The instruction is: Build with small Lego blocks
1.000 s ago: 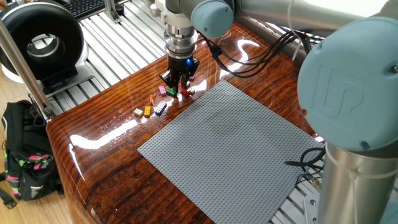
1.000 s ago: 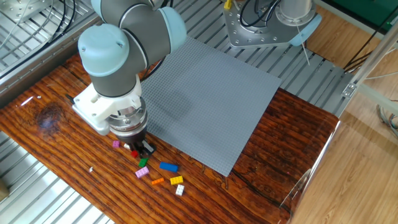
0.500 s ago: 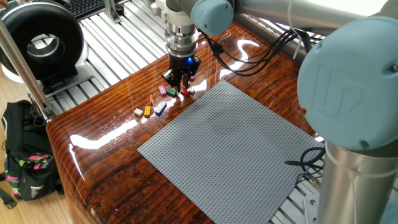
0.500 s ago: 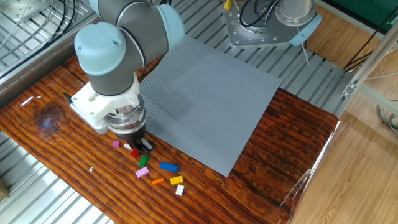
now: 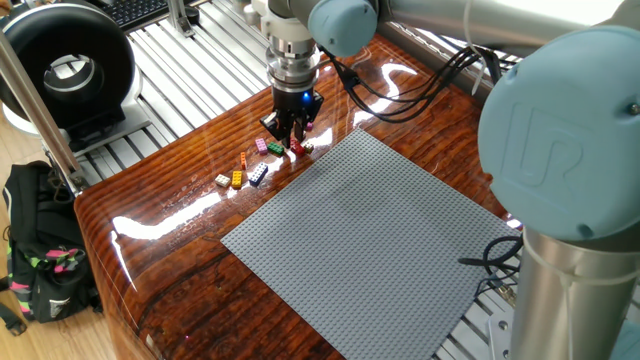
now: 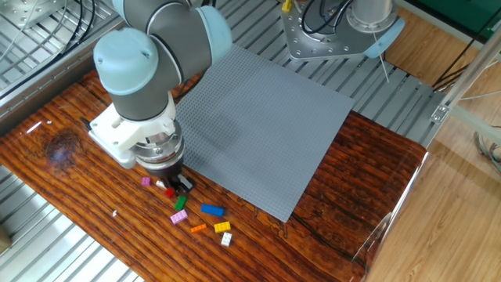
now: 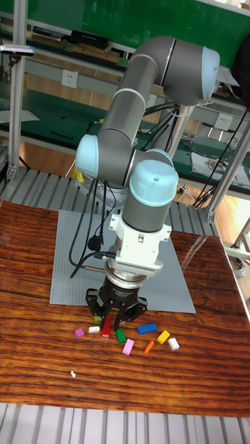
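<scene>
The small Lego blocks lie scattered on the wooden table beside the grey baseplate. My gripper is low over them, open, with its fingers either side of a red block. A purple block and a white block lie to one side. On the other side are green, pink, blue, orange and yellow blocks. The other fixed view shows my gripper over the red block. One fixed view shows my gripper and the red block.
The baseplate covers much of the table and carries no blocks. A black cable lies at its far corner. Slatted metal rails border the table. A black ring-shaped device stands off the table, with a backpack on the floor.
The arm shifted slightly over the blocks between one second and half a second ago. Since then it has held still, and the blocks have not moved.
</scene>
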